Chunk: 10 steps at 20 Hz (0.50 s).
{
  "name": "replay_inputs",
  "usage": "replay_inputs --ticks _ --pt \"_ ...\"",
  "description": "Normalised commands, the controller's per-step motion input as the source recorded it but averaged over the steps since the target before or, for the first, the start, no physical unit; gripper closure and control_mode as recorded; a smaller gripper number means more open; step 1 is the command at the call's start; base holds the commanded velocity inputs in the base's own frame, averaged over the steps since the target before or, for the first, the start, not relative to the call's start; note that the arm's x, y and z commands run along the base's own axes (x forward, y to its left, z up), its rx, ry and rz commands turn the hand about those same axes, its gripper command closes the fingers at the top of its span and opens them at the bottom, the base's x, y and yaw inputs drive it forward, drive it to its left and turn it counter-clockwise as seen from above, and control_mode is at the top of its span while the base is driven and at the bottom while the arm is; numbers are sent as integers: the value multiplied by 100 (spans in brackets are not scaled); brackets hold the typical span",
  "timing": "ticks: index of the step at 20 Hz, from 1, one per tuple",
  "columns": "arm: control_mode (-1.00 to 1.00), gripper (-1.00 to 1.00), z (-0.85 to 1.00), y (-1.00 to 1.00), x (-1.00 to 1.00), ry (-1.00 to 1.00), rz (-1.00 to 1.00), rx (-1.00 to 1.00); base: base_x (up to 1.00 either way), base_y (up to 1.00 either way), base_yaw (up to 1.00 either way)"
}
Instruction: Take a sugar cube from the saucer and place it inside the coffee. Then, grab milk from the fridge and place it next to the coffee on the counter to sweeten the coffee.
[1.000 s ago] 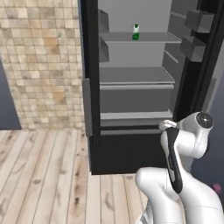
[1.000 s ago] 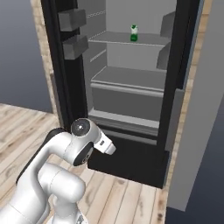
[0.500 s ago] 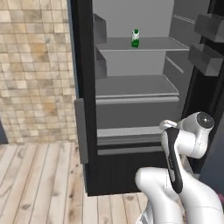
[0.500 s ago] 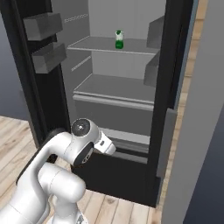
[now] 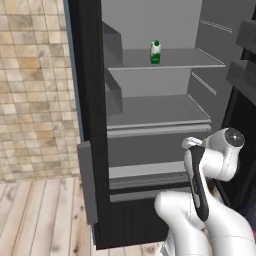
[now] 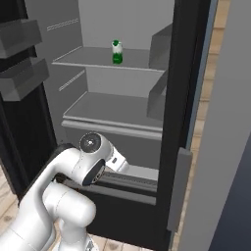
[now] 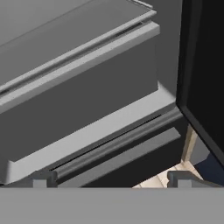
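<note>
Black fridge (image 5: 90, 150) stands open, the milk (image 5: 155, 52) upright on its upper grey shelf (image 5: 170, 59). Down by the drawer front (image 7: 83, 83), the gripper (image 7: 109, 178) hangs empty, jaws spread wide.

2 base views flank the fridge (image 5: 90, 125), probably close

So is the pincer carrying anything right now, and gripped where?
Nothing is held. The pincer is open and empty, facing the fridge's lower drawers; the milk stands untouched on the upper shelf.
</note>
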Motion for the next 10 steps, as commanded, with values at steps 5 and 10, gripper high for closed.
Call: replay_inputs --ticks 5,10 --pt "100 -100 0 0 0 0 0 0 62 -2 -10" --pt "100 -100 0 0 0 0 0 0 50 0 -7"
